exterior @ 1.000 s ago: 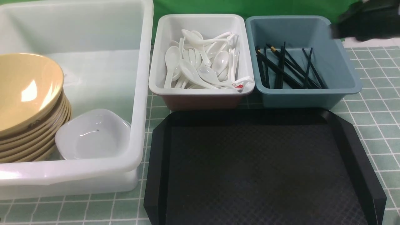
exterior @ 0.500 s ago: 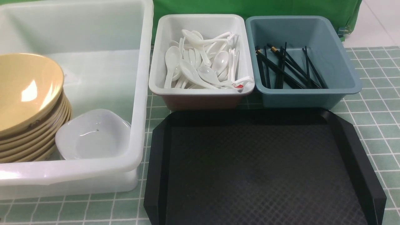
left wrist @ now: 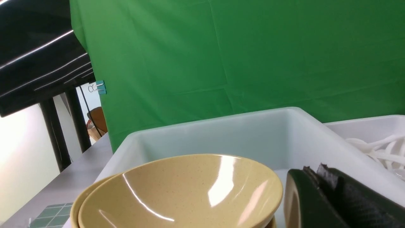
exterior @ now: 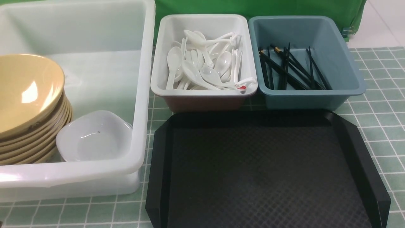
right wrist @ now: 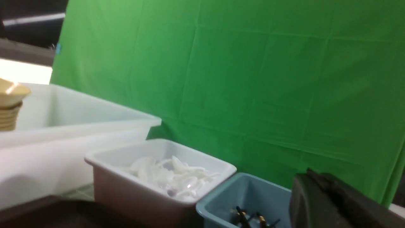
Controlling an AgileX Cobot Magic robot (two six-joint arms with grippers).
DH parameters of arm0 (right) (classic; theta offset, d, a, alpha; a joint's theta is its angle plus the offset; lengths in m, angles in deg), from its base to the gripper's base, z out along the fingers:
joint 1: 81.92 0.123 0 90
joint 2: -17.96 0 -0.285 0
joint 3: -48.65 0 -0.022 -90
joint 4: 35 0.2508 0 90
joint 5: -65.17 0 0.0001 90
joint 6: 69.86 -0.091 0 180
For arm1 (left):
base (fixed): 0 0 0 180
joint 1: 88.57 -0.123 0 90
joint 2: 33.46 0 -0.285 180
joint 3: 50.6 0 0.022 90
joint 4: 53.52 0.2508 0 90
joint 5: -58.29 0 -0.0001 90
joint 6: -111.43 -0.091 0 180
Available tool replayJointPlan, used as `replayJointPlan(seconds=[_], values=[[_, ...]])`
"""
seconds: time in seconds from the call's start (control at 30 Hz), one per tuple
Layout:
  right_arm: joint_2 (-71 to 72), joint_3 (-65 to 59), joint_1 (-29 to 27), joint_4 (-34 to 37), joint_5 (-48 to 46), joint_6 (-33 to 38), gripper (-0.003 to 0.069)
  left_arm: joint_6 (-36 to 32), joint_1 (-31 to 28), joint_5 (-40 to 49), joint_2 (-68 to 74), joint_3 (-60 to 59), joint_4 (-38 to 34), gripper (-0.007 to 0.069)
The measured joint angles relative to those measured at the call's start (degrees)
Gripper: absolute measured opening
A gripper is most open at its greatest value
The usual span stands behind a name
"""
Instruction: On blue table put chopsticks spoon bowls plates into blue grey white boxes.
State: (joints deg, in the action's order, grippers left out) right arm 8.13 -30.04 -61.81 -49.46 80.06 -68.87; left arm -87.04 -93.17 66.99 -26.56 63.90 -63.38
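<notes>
The front view shows neither arm; each gripper appears only in its own wrist view. The left gripper [left wrist: 329,196] sits in the lower right of the left wrist frame with its jaws pressed together on nothing, and the right gripper [right wrist: 326,196] sits in the lower right of the right wrist frame, jaws likewise closed and empty, though that picture is somewhat soft. In the front view the desk [exterior: 383,104], covered in pale green gridded cloth, carries three boxes across the upper half of the frame and a black tray [exterior: 262,171] filling the lower centre and right. The large translucent white box [exterior: 142,95] takes up the left side; inside it a stack of tan bowls [exterior: 28,91] leans at the far left edge, with the top bowl's hollow facing up, and a small white plate [exterior: 95,136] rests against the stack near the box's front wall. The small white box [exterior: 202,91] stands in the upper centre, just beside the large one, and holds a loose heap of white spoons [exterior: 205,63], one with a red mark [exterior: 242,87] lying at the front right corner. The blue-grey box [exterior: 348,72], touching or nearly touching the white box on its right, holds black chopsticks [exterior: 291,68] lying crossed on its floor.
</notes>
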Motion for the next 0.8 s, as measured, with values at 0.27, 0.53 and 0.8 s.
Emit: replayJointPlan(seconds=[0.27,0.53,0.8], values=[[2.7,-0.1,-12.5,8.1,-1.2,10.1,0.0040,0.0,0.0,0.2,0.0,0.0,0.0,0.0004],[2.7,-0.1,-20.8,14.9,-12.4,15.5,0.0043,0.0,0.0,0.3,0.0,0.0,0.0,0.0004],[2.7,-0.1,-21.0,16.9,-33.0,9.0,0.0047,0.0,0.0,0.2,0.0,0.0,0.0,0.0004]])
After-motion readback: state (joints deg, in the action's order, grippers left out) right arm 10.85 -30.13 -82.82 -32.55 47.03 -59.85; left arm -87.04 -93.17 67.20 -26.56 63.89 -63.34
